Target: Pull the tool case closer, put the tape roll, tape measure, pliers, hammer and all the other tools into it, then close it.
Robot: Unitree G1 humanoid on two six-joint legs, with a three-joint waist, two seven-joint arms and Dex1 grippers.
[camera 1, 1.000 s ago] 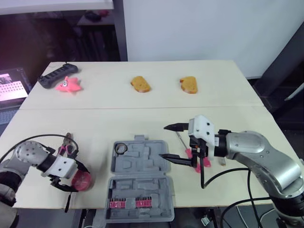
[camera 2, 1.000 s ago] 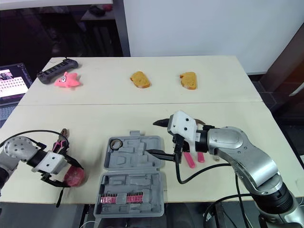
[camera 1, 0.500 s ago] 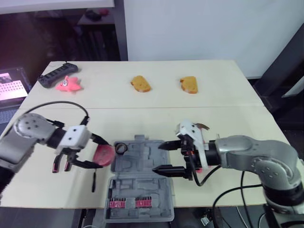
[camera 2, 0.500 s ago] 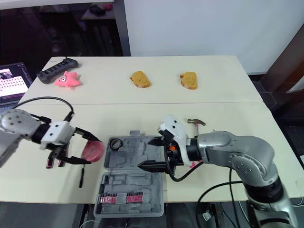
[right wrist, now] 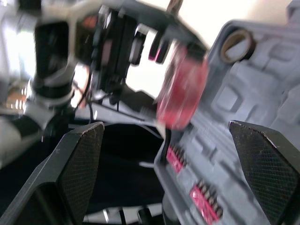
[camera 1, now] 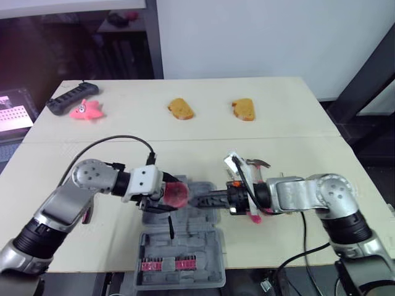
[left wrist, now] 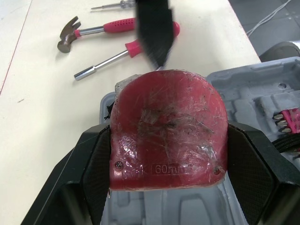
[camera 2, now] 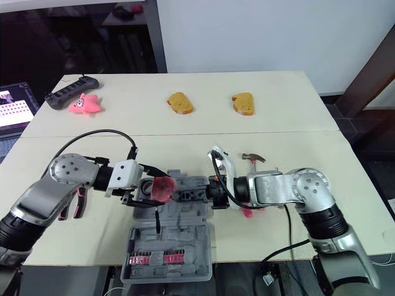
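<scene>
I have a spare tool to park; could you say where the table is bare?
Bare: the strip between the left bread slice and the case, and the far right corner. Crowded: right of the case, by the hammer.

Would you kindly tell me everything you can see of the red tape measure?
The tape measure is a red, glossy, plastic-looking housing with a rounded top. Its face is scuffed, with two small screws and "60mm" marked near its flat edge. The left gripper clamps it between its black fingers, holding it over the far half of the open grey tool case. A thin dark strap hangs from it.
</scene>
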